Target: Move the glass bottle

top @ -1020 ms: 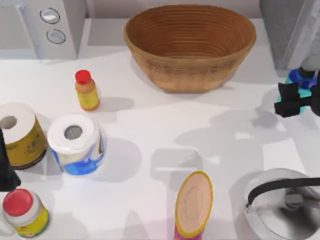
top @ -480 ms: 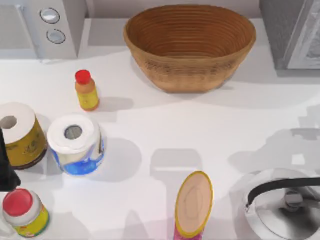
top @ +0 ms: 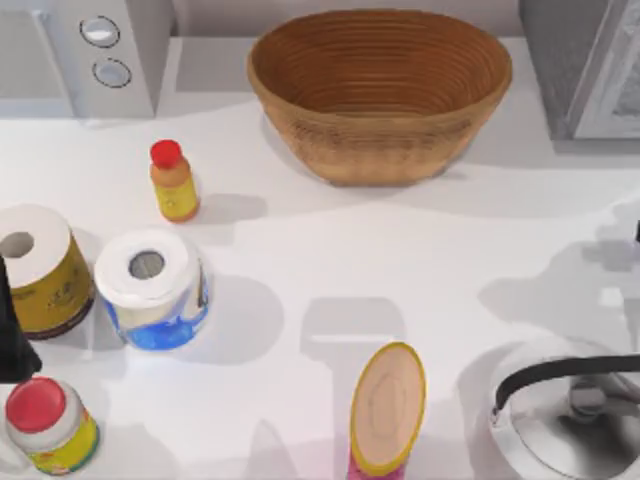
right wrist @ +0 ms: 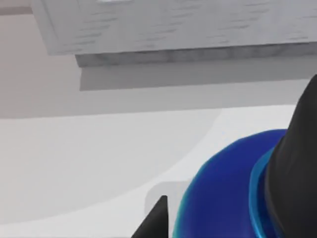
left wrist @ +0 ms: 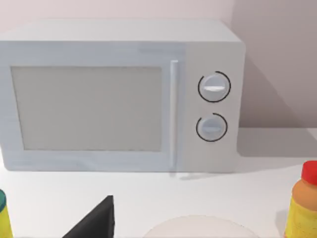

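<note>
R tool (right wrist: 218,218) clamped on the small translucent blue glass bottle (right wrist: 223,193) w/ dark shoulders, held off the table's (top: 400,250) right edge. Risk: grip near the neck, bottle could slip or swing. L tool (left wrist: 94,223) parked near-left; can't tell its fingers.

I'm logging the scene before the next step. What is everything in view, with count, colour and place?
Basket: 1, brown wicker, back centre.
Microwave: 1, white, back left.
Orange bottle: 1, orange-yellow, red cap, left of basket.
Paper rolls: 2, white, one blue-wrapped, one yellow-wrapped, left side.
Jar: 1, red lid, front left corner.
Oval can: 1, yellow rim, front centre.
Kettle: 1, silver, black handle, front right.
Glass bottle: 1, blue, close to the right wrist camera.
Left gripper: black, at the left edge.
Right gripper: black, against the glass bottle.
</note>
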### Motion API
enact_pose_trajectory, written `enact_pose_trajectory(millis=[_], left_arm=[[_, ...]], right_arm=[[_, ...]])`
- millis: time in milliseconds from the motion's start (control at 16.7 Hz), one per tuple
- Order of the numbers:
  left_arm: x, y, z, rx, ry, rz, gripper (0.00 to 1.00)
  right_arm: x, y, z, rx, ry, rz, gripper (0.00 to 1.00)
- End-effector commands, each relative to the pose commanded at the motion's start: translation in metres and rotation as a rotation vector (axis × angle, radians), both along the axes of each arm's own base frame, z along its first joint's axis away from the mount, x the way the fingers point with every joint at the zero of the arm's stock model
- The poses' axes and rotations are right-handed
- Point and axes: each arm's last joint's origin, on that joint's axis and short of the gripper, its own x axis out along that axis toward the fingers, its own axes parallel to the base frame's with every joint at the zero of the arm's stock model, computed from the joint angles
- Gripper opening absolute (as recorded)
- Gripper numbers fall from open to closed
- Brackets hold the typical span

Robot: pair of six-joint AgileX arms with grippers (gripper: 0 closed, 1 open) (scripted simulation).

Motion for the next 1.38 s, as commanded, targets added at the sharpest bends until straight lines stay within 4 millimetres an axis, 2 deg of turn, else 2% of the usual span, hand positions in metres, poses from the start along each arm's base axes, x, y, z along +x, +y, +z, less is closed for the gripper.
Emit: enact_pose_trajectory(millis=[240,600,1380], left_arm=[[0.000,0.000,0.000,0.000,0.000,0.000,1.00],[0.000,0.000,0.000,0.000,0.000,0.000,1.00],[0.000,0.000,0.000,0.000,0.000,0.000,1.00]], right_arm=[[0.015,0.001,-0.023,0.003,0.010,0.000,0.00],[0.020,0.001,-0.025,-0.001,-0.005,-0.001,0.00],[0.020,0.001,-0.025,-0.001,-0.005,-0.001,0.98]])
